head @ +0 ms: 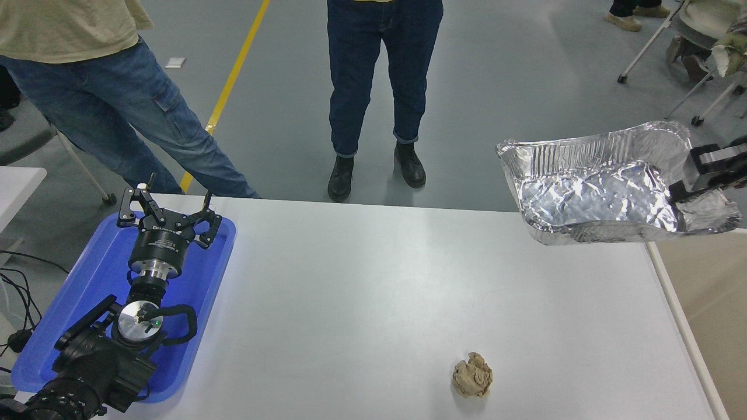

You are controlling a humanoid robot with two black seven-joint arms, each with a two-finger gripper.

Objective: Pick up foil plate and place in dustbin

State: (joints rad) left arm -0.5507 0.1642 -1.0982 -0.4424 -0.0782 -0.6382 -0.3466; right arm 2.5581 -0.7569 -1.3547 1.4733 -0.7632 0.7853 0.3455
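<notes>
Head view: the foil plate (595,195) hangs in the air at the upper right of the frame, clear of the desk (373,303), its open side up and its floor roughly level. It is probably carried flat so that nothing inside tips out, though I see only crinkled foil in it. The right end effector (686,185) comes in from the right edge and pinches the plate's right rim, one black finger inside the wall and one outside. A rim grip suits so thin and shallow a tray, since there is nothing else to take hold of. The rim bends where it is gripped, so the foil looks soft and may buckle or slip under a sharp move.

Below the plate, along the right edge of the frame, runs a pale cream rim with a tan surface beyond it; I take this for the dustbin (721,315), standing just beside the desk's right side. The plate overhangs the desk's far right corner and is not yet over the bin opening. My judgement: the carry is well along and the release remains.

Lower centre-right on the desk lies a brown crumpled paper ball (473,375), well apart from the plate. At lower left, the left end effector (168,211) is parked over a blue tray (216,274), fingers spread, holding nothing. Two people (379,87) stand at the top of the frame.
</notes>
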